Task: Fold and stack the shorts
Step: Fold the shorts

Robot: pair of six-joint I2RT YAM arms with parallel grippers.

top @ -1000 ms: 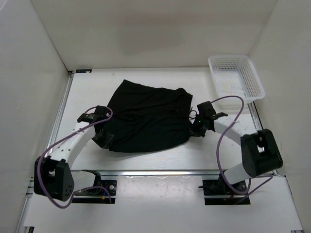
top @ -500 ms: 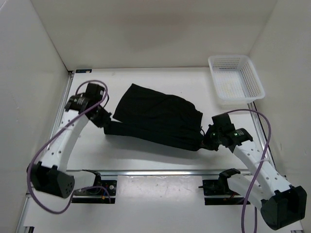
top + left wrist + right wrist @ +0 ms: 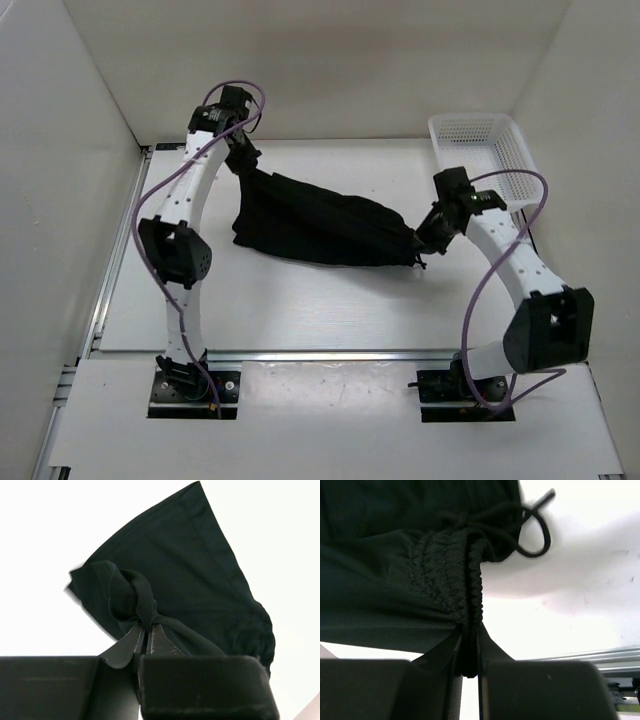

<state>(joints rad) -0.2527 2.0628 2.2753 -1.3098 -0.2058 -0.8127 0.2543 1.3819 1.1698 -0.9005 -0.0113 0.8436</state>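
The held edge of the black shorts (image 3: 320, 225) hangs stretched between both arms above the table, sagging in the middle. At their upper left corner my left gripper (image 3: 243, 163) is shut on a bunched fold of the shorts (image 3: 165, 575), its jaws pinched together in the left wrist view (image 3: 148, 631). My right gripper (image 3: 427, 240) is shut on the gathered elastic waistband at the right end, and that band of the shorts (image 3: 420, 555) runs down between the jaws (image 3: 468, 645). A thin drawstring loop (image 3: 535, 530) dangles beside the waistband.
A white mesh basket (image 3: 486, 163) stands at the back right corner of the table (image 3: 300, 310). White walls close in the left, back and right sides. A metal rail (image 3: 330, 355) runs along the table's near edge, above the arm bases.
Both arms have lifted the held edge of the shorts off the table. The left gripper rose far toward the back and the right one moved back, pulling that edge into a hanging band.
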